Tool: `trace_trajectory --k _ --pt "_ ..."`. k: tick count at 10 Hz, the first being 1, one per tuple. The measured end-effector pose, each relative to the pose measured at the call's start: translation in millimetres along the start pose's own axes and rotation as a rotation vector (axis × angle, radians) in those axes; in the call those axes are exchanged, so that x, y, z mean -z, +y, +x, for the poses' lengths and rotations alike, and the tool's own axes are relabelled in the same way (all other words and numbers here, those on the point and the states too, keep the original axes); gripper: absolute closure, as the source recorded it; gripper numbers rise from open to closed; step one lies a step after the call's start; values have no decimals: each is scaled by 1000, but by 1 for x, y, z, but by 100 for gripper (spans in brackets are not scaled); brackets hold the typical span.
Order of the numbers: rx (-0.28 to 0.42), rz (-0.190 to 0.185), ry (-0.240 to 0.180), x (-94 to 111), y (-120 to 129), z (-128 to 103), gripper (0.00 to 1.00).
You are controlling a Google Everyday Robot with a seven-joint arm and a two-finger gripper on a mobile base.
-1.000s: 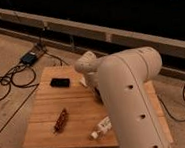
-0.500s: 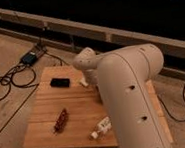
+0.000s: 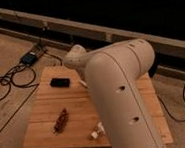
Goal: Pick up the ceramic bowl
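Observation:
The ceramic bowl is hidden; no part of it shows clearly. My big white arm (image 3: pixel 119 93) reaches from the lower right over the wooden table (image 3: pixel 45 116) and covers the table's middle and right. Its rounded joint (image 3: pixel 74 56) sits above the far edge of the table. The gripper is hidden behind the arm, somewhere over the far middle of the table. A small pale sliver (image 3: pixel 83 82) shows beside the arm, and I cannot tell what it is.
A small flat black device (image 3: pixel 60 82) lies at the far left of the table. A brown snack-like object (image 3: pixel 60 121) lies near the front left. The end of a white bottle (image 3: pixel 96 134) pokes out by the arm. Cables and a power box (image 3: pixel 30 57) lie on the floor to the left.
The arm's rounded joint has shifted a little to the left and towards the far edge. The things on the table have not moved.

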Motion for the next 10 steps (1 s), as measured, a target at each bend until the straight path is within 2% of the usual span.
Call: trace_trajectory --k 3,4,6,10 --pt "43 75 -42 30 -1 -7 100" --pt "49 86 -52 37 0 -9 100" --pt "56 88 -56 52 3 -10 100" --pt "58 88 -55 52 3 -9 100"
